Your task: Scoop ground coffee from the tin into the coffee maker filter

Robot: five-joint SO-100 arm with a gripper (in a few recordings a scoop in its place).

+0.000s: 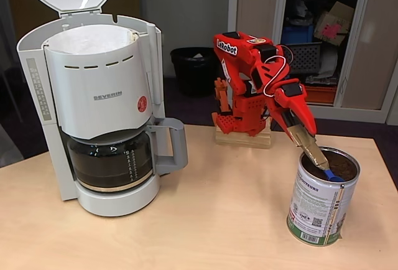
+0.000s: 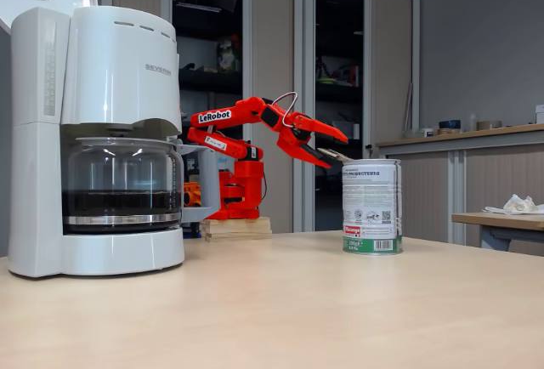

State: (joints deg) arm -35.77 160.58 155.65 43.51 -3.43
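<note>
The ground coffee (image 1: 341, 164), a dark brown crumbly layer, fills the open cylindrical metal tin (image 1: 318, 204) with its silver rim and white-and-green label, standing upright on the pale wood-look bench (image 1: 205, 220), towards the right in both fixed views. A tan-handled scoop with a blue bowl (image 1: 318, 157) slants down into the tin, its blue end at the coffee surface. The red arm's gripper (image 1: 298, 130) has its jaws part open around the upper end of that handle, just above the tin's rim.

The red arm (image 1: 249, 77) stands on a small wooden block (image 1: 244, 138) at the back of the bench. Well apart, on the left, sits the white plastic coffee maker (image 1: 99, 96) with its lid tipped open, a white paper filter (image 1: 90, 38) in the top and a glass carafe (image 2: 119, 184) holding dark liquid below.

Behind, a black bin (image 1: 194, 68) rests on the floor, an open cupboard (image 1: 323, 27) shows boxes and a crate, and a side table (image 2: 501, 220) carries a crumpled white cloth (image 2: 514, 206).
</note>
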